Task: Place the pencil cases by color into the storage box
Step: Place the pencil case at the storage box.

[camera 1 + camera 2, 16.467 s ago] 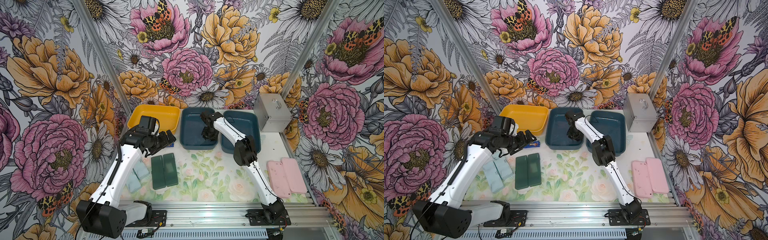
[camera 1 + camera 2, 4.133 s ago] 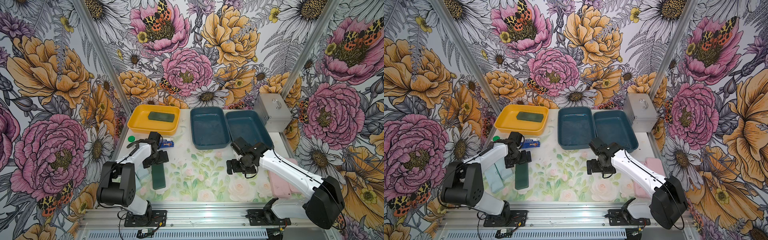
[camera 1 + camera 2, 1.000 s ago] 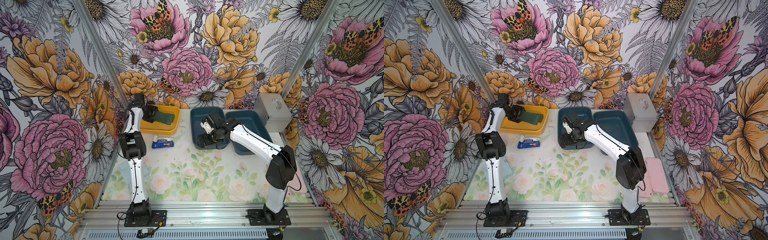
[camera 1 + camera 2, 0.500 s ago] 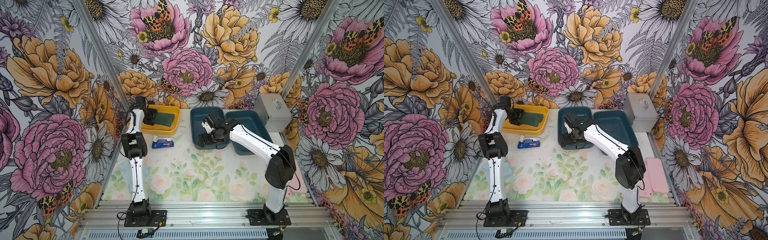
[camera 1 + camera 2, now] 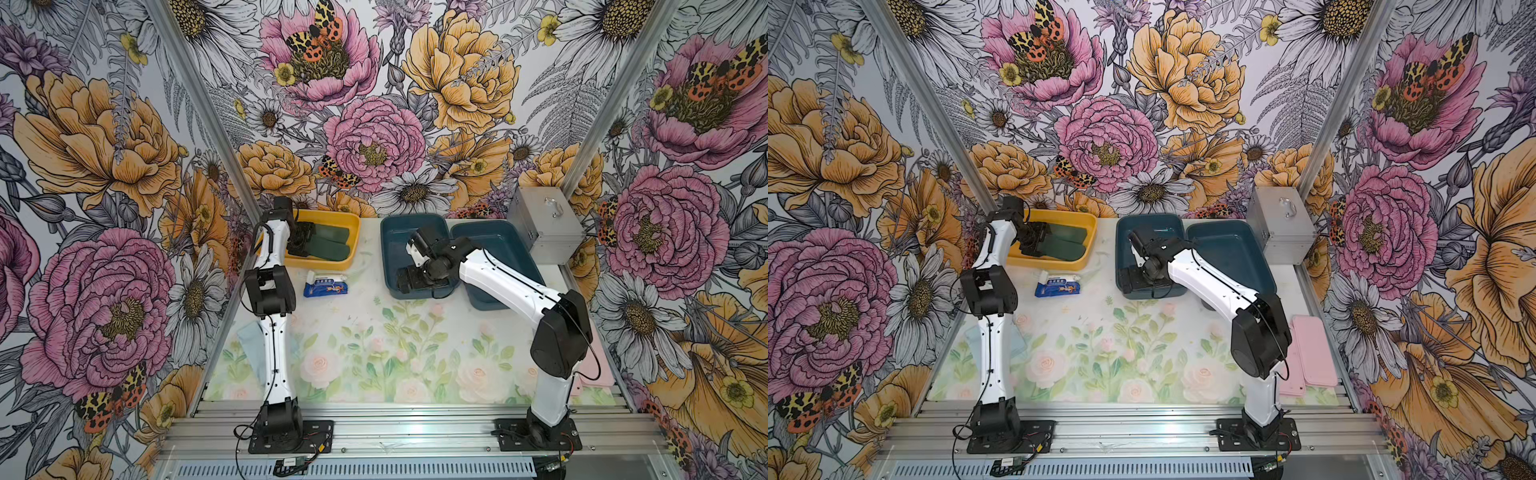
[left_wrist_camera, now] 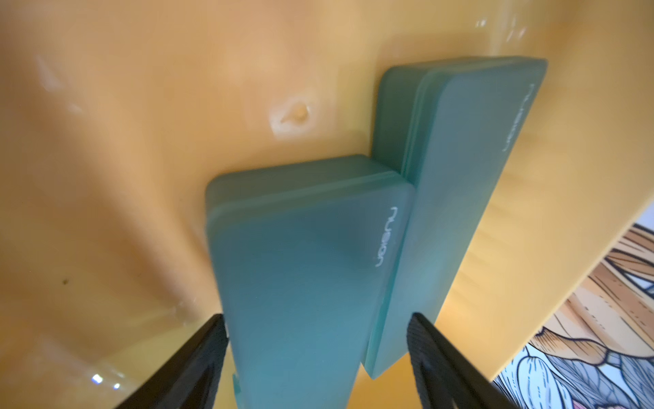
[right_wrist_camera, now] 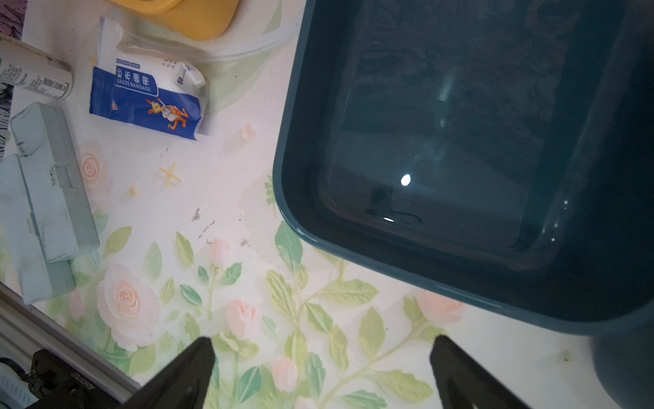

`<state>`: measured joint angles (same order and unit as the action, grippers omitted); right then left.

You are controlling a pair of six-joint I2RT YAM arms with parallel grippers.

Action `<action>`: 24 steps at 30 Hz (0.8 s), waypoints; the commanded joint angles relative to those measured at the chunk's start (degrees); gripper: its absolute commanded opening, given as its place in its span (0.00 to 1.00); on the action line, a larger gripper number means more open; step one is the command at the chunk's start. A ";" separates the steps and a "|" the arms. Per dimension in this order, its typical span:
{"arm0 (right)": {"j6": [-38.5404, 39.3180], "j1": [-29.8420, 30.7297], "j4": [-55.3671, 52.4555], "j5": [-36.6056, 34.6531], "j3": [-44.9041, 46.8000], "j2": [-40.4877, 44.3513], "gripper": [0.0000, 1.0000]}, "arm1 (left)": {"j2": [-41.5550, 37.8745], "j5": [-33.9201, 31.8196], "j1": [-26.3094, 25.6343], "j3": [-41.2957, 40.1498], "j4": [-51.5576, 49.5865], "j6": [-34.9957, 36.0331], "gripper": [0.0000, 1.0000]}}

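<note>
Flowery walls [image 5: 374, 145] ring your table [image 5: 374, 353]. A blue packet [image 5: 325, 286] lies by the yellow tray [image 5: 354, 239]. Two flat green cases [image 6: 311, 265] sit side by side inside it. Your left gripper [image 6: 316, 318] sits loose around one; your right gripper [image 7: 322, 340] is wide open, empty.

Blue gauze pkt [image 5: 325, 286] on floral mat [image 5: 374, 353], white tube [image 7: 33, 76] nr it, silver case [image 5: 544, 232] rear

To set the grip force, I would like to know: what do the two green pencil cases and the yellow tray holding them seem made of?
The green pencil cases look like frosted plastic: matte, slightly translucent, with a lid seam. The yellow tray seems glossy moulded plastic: soft highlights, a moulding mark.
</note>
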<state>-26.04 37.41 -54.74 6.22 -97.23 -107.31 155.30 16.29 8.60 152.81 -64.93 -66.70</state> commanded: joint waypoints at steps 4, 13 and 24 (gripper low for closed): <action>-1.95 -0.32 0.25 -1.46 2.61 2.76 0.99 | 2.37 0.34 0.88 2.30 -0.64 0.33 0.92; -1.82 -0.32 0.25 -1.08 4.14 3.60 0.99 | 2.29 2.95 0.90 12.13 3.77 3.59 0.99; 1.90 -0.32 0.16 1.91 4.68 4.03 0.99 | -21.45 3.75 -0.82 -8.22 5.42 9.55 0.99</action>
<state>-26.17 37.41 -54.98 6.96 -93.03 -105.47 143.11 19.49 8.49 148.66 -60.80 -61.08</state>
